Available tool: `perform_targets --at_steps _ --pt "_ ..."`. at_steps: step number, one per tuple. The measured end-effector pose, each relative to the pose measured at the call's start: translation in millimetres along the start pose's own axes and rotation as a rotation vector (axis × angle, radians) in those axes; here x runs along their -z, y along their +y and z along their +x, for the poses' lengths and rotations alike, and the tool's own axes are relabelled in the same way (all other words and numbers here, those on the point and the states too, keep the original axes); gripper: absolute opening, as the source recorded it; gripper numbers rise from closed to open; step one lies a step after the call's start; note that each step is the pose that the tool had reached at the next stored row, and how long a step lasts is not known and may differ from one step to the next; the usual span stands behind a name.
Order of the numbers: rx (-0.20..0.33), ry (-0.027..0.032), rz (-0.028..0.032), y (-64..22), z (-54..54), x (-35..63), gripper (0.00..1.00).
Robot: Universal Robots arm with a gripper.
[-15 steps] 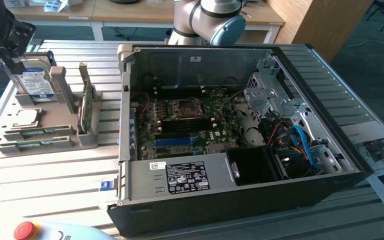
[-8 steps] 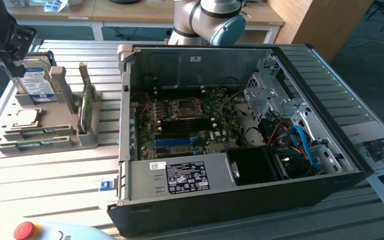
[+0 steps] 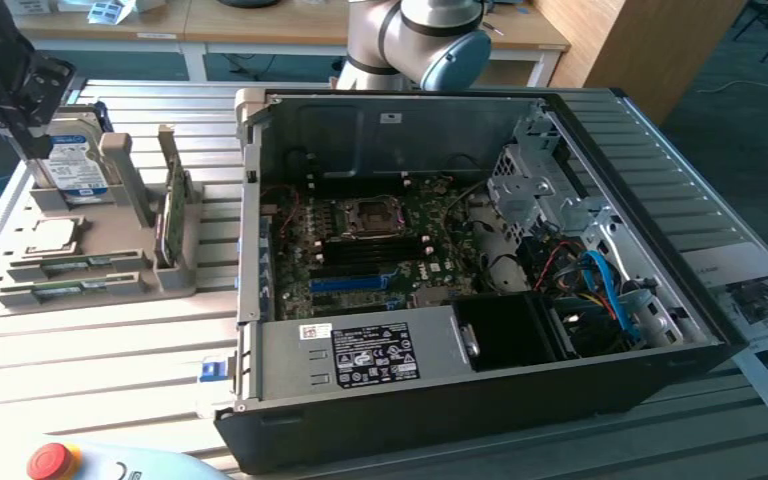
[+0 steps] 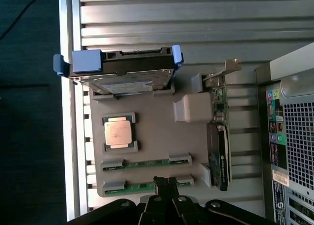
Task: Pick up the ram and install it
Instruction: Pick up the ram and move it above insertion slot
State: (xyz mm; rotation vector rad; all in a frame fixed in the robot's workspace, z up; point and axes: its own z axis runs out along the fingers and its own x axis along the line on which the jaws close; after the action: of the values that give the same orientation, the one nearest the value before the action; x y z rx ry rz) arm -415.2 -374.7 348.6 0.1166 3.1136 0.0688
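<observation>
Gripper [image 3: 24,140] clenched, holding nothing, hangs in the upper left of the exterior view, clear of the grey tray [image 4: 157,136]. Ram [image 3: 71,290] stands on edge in the tray's slots, lower left of that view, two sticks side by side. In the wrist view the fingertips line up with the outer stick [image 4: 135,187]. Judgement: jaws must part before descent, straddle the stick's top edge mid-length, come down square, keep off the processor [image 4: 118,132]

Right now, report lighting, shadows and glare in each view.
Exterior view: uneven light on the table, the case dim inside around its black fan shroud. Wrist view: the processor shines pale, the ram sticks are evenly lit, the gripper reads as a dark shape.
</observation>
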Motion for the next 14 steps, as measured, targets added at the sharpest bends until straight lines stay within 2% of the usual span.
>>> perform_targets --at_steps 8,14 --pt "0.0 0.0001 0.0 -0.3 1.2 -5.3 0.1" --pt "0.0 0.0002 0.0001 -0.3 1.2 -5.6 0.1"
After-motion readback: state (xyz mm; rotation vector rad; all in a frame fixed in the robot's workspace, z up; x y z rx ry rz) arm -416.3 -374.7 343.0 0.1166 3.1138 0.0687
